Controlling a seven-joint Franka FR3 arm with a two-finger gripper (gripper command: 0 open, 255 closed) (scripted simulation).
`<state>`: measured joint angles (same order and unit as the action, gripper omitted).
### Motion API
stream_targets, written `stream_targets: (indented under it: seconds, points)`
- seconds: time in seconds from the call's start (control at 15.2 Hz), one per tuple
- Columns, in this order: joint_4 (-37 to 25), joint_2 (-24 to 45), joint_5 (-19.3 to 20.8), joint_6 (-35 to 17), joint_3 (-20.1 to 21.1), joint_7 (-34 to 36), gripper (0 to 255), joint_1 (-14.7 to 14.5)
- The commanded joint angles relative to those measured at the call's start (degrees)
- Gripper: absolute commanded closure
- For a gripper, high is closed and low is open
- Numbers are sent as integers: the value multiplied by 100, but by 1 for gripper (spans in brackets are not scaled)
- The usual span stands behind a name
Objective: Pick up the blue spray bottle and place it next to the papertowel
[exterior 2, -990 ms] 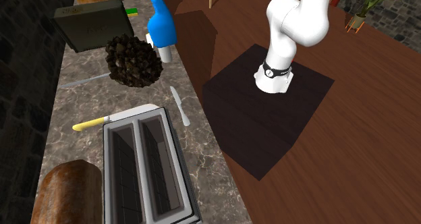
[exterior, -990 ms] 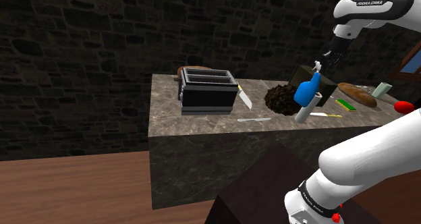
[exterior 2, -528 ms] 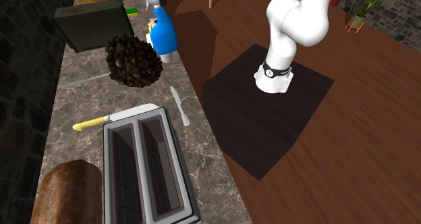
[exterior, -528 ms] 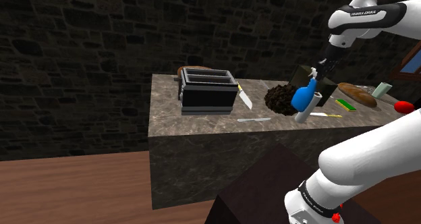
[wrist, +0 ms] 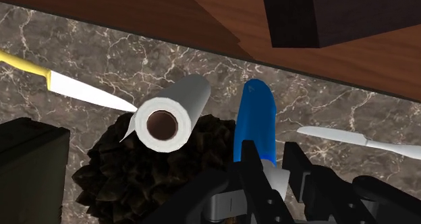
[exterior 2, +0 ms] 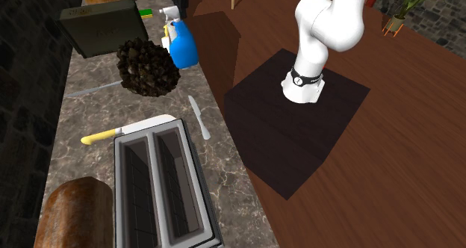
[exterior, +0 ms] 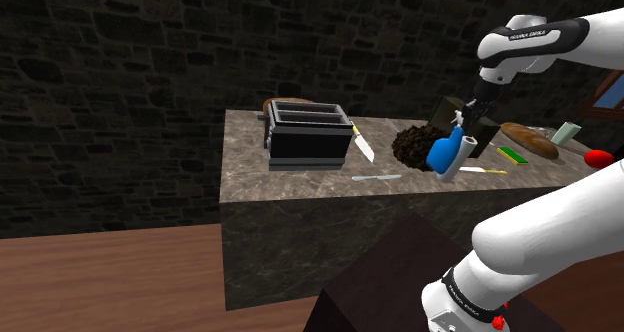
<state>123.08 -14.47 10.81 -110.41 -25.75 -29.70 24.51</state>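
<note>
The white arm arches high from its stand and bends down at the wrist over the marble counter. Its black gripper is clamped on the neck of the blue spray bottle. The bottle hangs tilted, just beside the paper towel roll and near a dark lumpy heap.

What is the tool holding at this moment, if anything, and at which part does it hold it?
The tool holds the blue spray bottle at its neck end, by the white sprayer head.
</note>
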Motion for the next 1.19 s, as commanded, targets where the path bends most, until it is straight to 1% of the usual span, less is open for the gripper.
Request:
stream_targets:
  seconds: [0.0,0.66,1.12]
  points:
    - [130,33,0,-165,-17,5,255,4]
    - [681,271,-26,-943,-108,0,255,17]
    - [681,271,-26,-943,-108,0,255,17]
